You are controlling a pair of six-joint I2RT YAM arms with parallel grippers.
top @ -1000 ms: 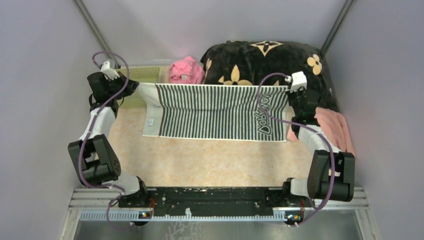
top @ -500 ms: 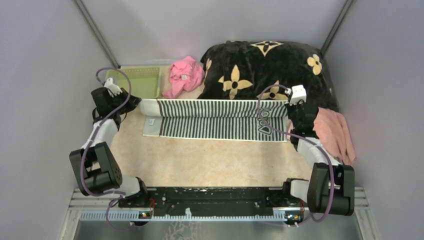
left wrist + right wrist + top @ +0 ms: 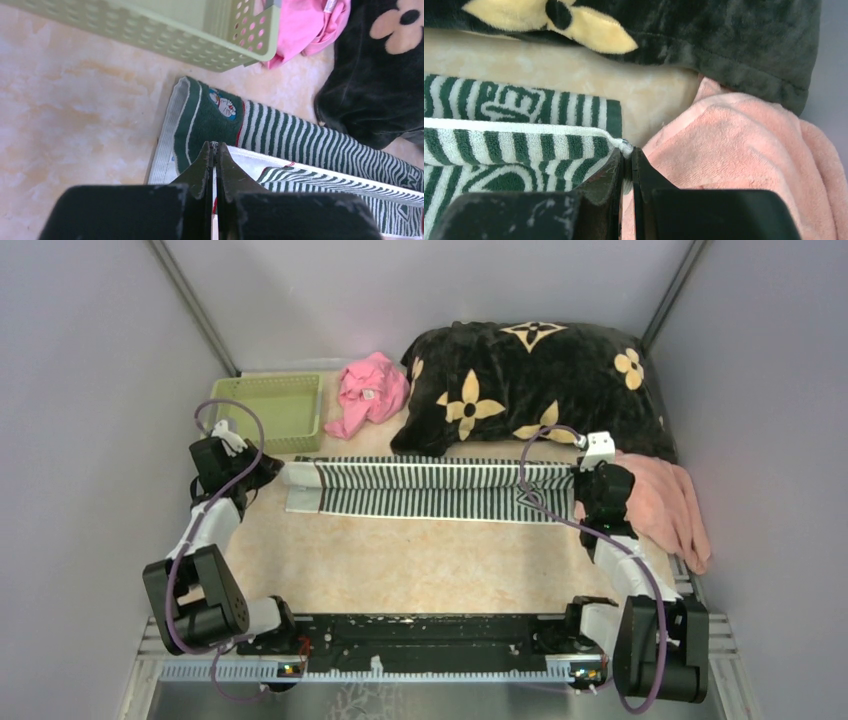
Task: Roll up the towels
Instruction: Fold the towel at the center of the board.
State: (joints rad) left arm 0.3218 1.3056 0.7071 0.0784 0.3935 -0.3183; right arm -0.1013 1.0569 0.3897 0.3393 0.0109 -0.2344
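Both arms have come back toward 6 o'clock. The far edge of the green striped towel has come down with them, so the towel is now only partway folded over itself, its far edge still held up, across the middle of the table. The left gripper is pinched tight on the towel's white edge at the 9 o'clock end. The right gripper is pinched tight on its corner at the 3 o'clock end. The pink towel lies bunched just beside that corner, against the black blanket.
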